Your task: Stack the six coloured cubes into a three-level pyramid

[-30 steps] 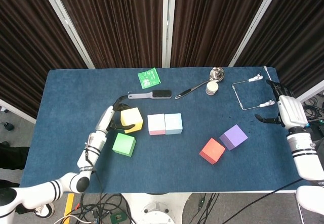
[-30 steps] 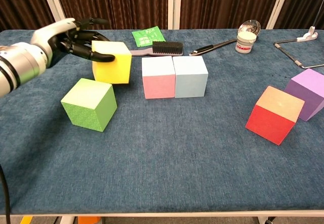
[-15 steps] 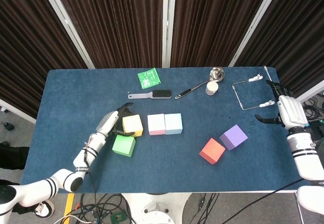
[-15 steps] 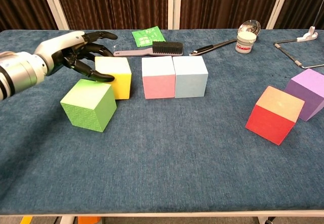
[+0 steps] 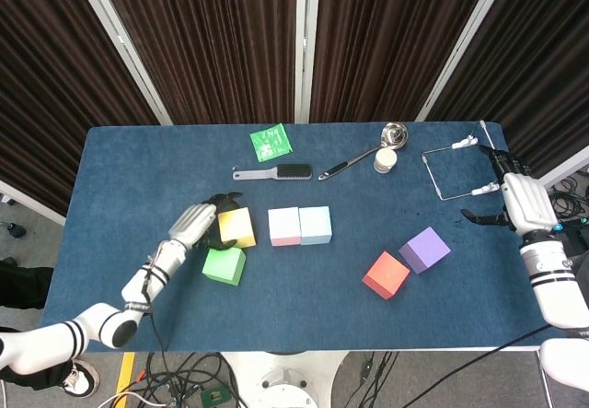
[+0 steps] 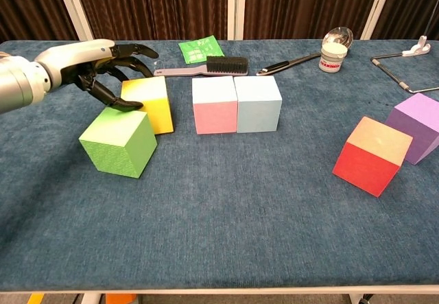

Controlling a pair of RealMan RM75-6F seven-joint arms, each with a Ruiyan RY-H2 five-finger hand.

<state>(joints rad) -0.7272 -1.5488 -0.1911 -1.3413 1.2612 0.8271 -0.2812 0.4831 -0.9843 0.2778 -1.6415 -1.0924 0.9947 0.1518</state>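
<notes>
Left hand point(image 6: 96, 64) of mine sits at the left side of the yellow cube point(image 6: 147, 103), fingers point(image 6: 130, 50) partly open, and it doesn't clearly hold the cube, which rests on the blue table point(image 6: 226, 215). I see the green cube point(image 6: 117, 141) just in front of the yellow one, turned a bit, with its back corner touching or almost touching it. To the right there is a small gap, then the pink cube point(image 6: 214, 104) and the light blue cube point(image 6: 258, 103) stand side by side and touch. Far off to the right, the red cube point(image 6: 372, 156) and the purple cube point(image 6: 416, 127) sit close together near the table's right edge. I see a lot of bare cloth in front of the row. My right hand point(image 5: 517, 198) hangs past the right edge with fingers spread, holding nothing.
</notes>
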